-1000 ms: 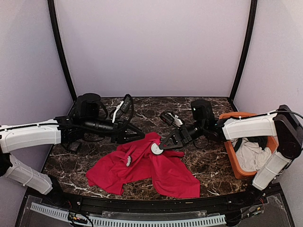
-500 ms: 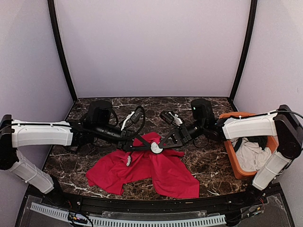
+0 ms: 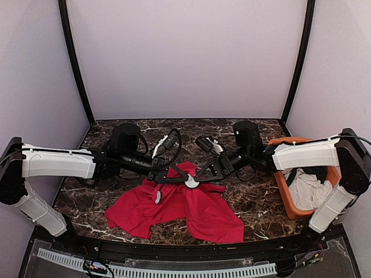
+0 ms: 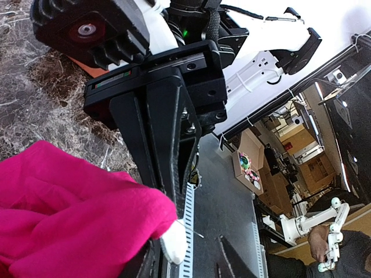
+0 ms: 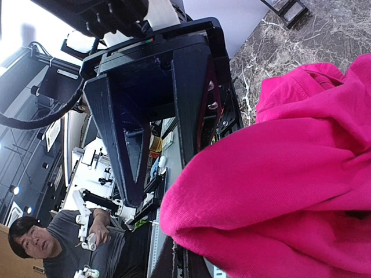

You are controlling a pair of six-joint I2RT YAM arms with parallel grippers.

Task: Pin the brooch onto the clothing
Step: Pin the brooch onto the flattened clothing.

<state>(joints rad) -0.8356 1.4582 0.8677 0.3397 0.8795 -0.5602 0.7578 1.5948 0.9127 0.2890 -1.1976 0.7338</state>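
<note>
the red t-shirt (image 3: 185, 208) lies crumpled on the dark counter (image 3: 258, 197), beside the orange basket (image 3: 280, 188) on the side toward the left arm. its far edge, level with the basket's far end, is bunched into a raised fold, and both sets of fingers meet there. the right fingers (image 3: 206, 172) reach out from the basket side. they are pressed together, tips buried in that fold, and in the right wrist view the fabric spills over them. the left fingers (image 3: 170, 177) come from the side away from the basket and stand narrowly apart, nothing clamped between them. the brooch (image 3: 190, 182) sits at the tip of the fold between the two pairs. in the left wrist view it (image 4: 174, 243) rests against one left finger, with a thin pin sticking out.

the shirt is soft matte knit. the brooch is a small white rounded piece. the counter is brown marble-patterned with pale veins. the basket is a rounded rectangle holding a white cloth (image 3: 307, 192).
</note>
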